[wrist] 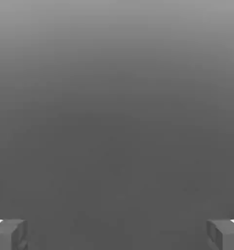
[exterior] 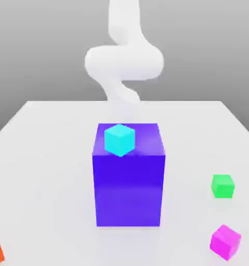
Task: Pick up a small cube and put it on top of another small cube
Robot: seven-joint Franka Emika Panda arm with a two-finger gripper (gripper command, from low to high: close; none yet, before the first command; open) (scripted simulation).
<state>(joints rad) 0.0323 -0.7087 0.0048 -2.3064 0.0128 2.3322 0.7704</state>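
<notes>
Resting on the white desk [exterior: 43, 156] toward the exterior view's right: magenta cube [exterior: 225, 241] nearest the camera, green cube [exterior: 222, 186] just behind, apart. Cyan cube [exterior: 119, 139] atop blue-violet block [exterior: 129, 189]. Claw [wrist: 117, 234] spread wide, gripping nothing.

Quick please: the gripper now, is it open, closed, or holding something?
Gripper: open, jaws spread wide with nothing between them.
</notes>
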